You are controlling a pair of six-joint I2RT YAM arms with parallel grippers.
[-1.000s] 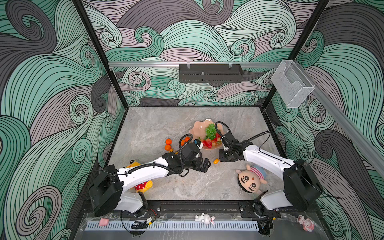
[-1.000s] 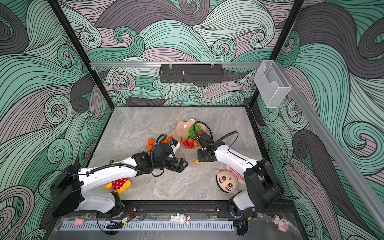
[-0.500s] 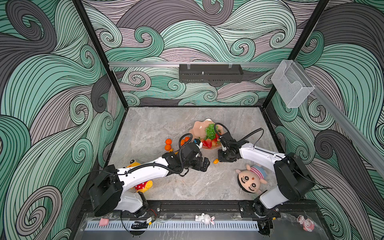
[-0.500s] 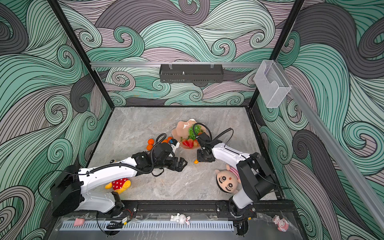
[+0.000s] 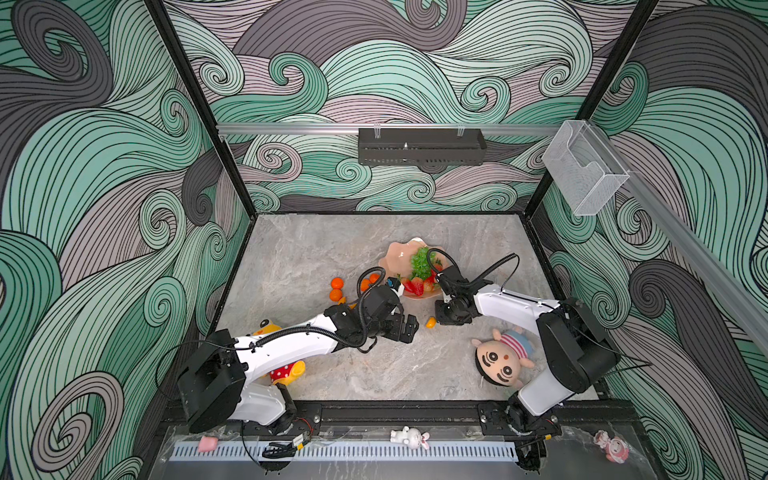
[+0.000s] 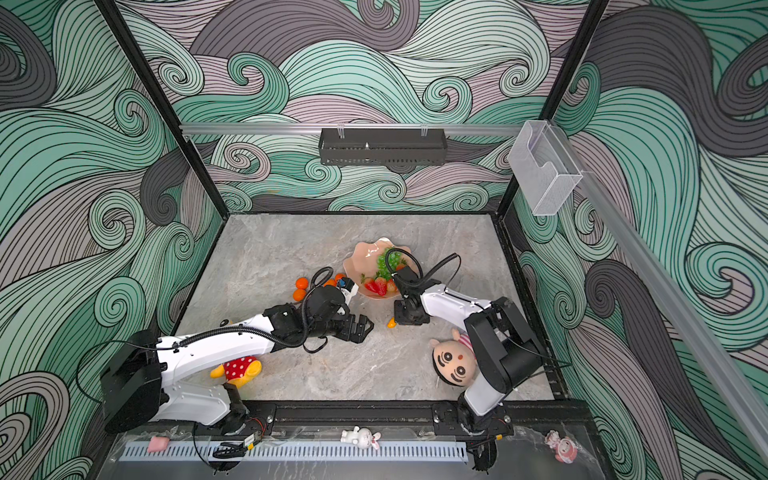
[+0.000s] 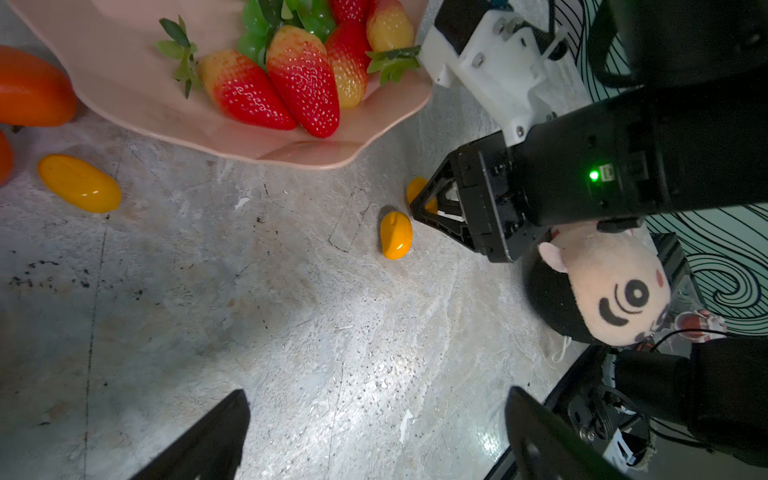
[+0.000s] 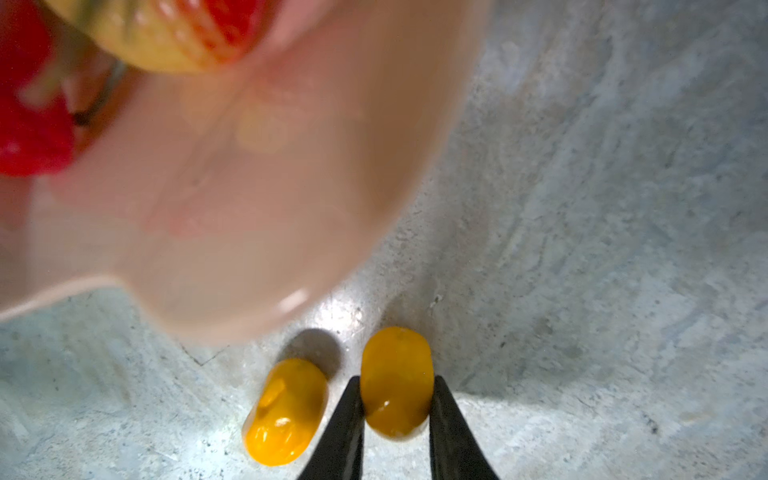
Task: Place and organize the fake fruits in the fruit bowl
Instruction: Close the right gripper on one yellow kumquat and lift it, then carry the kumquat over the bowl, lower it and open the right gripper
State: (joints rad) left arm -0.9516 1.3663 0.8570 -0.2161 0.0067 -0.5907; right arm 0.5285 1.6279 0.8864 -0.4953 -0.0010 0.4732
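The pink fruit bowl (image 5: 397, 258) (image 6: 365, 258) (image 7: 124, 83) holds green grapes (image 5: 422, 264) and strawberries (image 5: 415, 286) (image 7: 301, 79). Four tangerines (image 5: 337, 283) lie left of it on the table. In front of the bowl my right gripper (image 8: 397, 380) (image 5: 439, 320) is shut on a kumquat (image 8: 397, 382), one finger against each side. A second kumquat (image 8: 286, 411) (image 5: 430, 322) (image 7: 396, 235) lies loose beside it. A third kumquat (image 7: 79, 183) lies near the tangerines. My left gripper (image 7: 374, 409) (image 5: 409, 328) hangs open over bare table, a little left of the loose kumquat.
A round-faced plush doll (image 5: 500, 365) lies by the right arm's base. A yellow plush with red polka dots (image 5: 286, 370) lies under the left arm. A clear box (image 5: 584, 174) hangs on the right wall, a black rack (image 5: 419, 147) on the back wall.
My right gripper has shifted slightly left and its fingers have closed in on the kumquat. The left arm has not moved.
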